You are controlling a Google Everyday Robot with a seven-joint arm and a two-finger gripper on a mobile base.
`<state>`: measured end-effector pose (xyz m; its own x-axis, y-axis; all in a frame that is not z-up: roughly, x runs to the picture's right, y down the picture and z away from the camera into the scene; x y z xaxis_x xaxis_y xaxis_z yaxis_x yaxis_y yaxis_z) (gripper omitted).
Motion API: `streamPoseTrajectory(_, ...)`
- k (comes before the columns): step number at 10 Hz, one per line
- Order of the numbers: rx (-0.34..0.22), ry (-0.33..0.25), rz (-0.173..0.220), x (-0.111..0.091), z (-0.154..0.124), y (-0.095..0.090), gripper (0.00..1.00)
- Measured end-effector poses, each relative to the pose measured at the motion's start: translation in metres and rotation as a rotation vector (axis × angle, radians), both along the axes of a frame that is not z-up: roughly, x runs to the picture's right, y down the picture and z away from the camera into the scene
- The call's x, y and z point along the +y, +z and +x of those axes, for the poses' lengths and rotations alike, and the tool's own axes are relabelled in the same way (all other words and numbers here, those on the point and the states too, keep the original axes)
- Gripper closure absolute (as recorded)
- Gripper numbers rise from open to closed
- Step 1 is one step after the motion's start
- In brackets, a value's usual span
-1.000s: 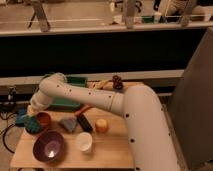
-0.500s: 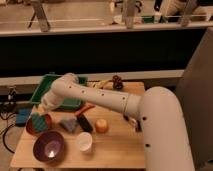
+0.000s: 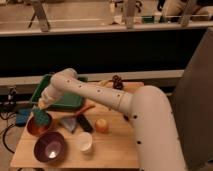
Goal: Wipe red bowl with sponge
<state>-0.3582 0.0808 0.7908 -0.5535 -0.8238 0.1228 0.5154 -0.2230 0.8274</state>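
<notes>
The red bowl sits at the left of the wooden table. The teal-green sponge is held at its upper right rim, partly inside it. My gripper comes down from the white arm and is shut on the sponge from above, right over the bowl. The sponge hides part of the bowl's inside.
A larger purple bowl stands just in front of the red bowl. To the right are a white cup, a grey-blue wedge, a dark object and a yellow-orange fruit. A green tray lies behind, and a blue block to the left.
The arm's elbow has moved only a little. The gripper with the sponge has shifted a little across the red bowl. The bowls have stayed in place.
</notes>
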Motion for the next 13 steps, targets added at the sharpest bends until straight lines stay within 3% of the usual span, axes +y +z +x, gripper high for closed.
streamPoseTrajectory(3, -0.013, -0.028, -0.005, 0.0, -0.025, 0.012, 1.0)
streamPoseTrajectory(5, -0.036, -0.043, -0.008, 0.002, -0.034, 0.01, 1.0)
streamPoseTrajectory(13, -0.097, -0.117, -0.024, 0.04, -0.038, -0.027, 1.0)
